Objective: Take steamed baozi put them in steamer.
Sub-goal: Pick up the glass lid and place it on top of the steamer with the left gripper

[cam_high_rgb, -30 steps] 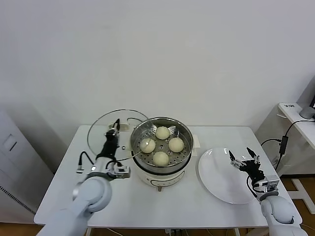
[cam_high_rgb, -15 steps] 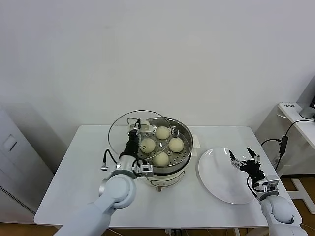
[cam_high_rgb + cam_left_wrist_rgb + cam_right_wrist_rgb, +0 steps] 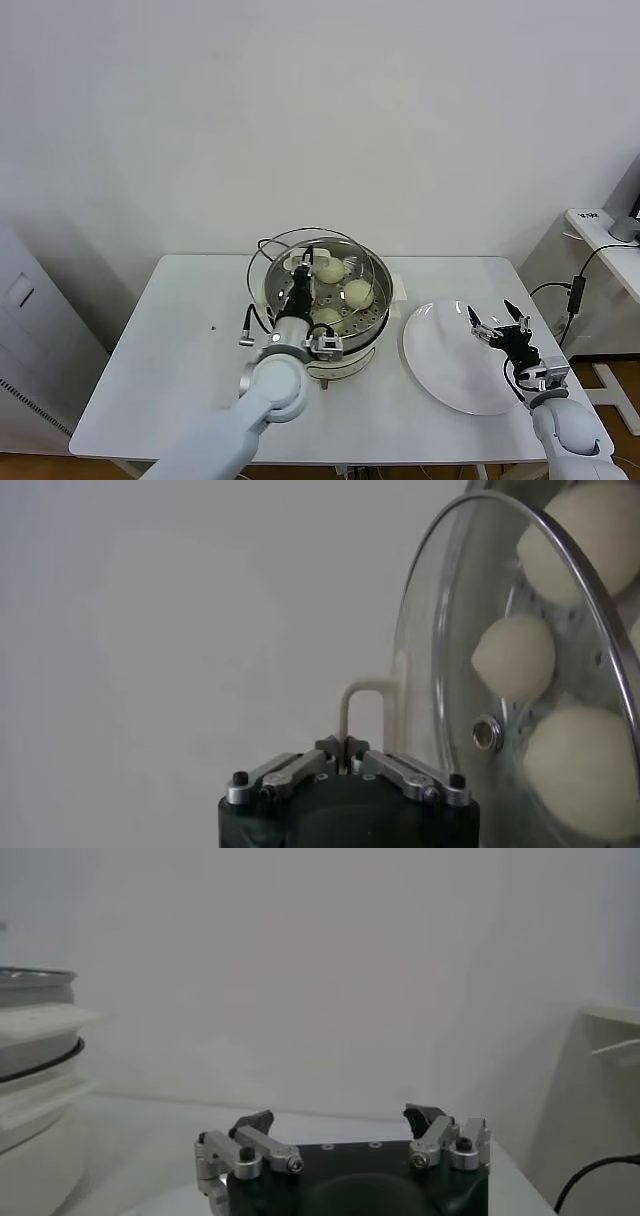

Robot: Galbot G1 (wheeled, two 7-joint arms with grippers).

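White table (image 3: 150, 340): steamed baozi (image 3: 358, 293) beyond lid-holding left gripper (image 3: 298, 268).

Looks like a lab or test room set up as a mock kitchen, not a real home. Bare white wall (image 3: 320, 110), a plain white surface (image 3: 150, 340) holding just an electric steamer (image 3: 325, 300) and a plate (image 3: 450, 360). Far right there's a second white desk (image 3: 605, 245) with loose black cables (image 3: 575, 290), and a grey cabinet (image 3: 30, 350) sits on the left.
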